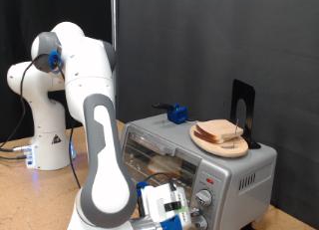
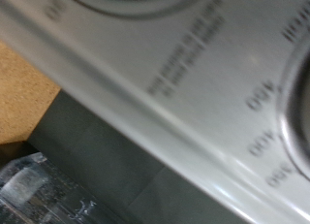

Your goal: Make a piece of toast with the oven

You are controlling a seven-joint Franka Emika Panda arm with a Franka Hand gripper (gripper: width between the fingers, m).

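The silver toaster oven (image 1: 239,175) stands at the exterior view's right, its glass door (image 1: 159,150) facing the lower left. A pale tan shape (image 1: 159,167) shows behind the glass; I cannot tell whether it is the single slice of toast. My gripper (image 1: 175,207) is at the bottom of the exterior view, right up against the oven's knobs (image 1: 204,198). The wrist view is filled by the oven's silver front panel (image 2: 165,98), blurred, with temperature numerals around a dial (image 2: 295,127). A clear, blurred fingertip (image 2: 34,185) shows at one corner.
A round wooden plate (image 1: 221,143) with stacked bread slices (image 1: 221,131) sits on the oven's top, beside a small blue object (image 1: 177,115) and a black upright stand (image 1: 242,109). The wooden table (image 1: 30,195) lies below. Black curtains hang behind.
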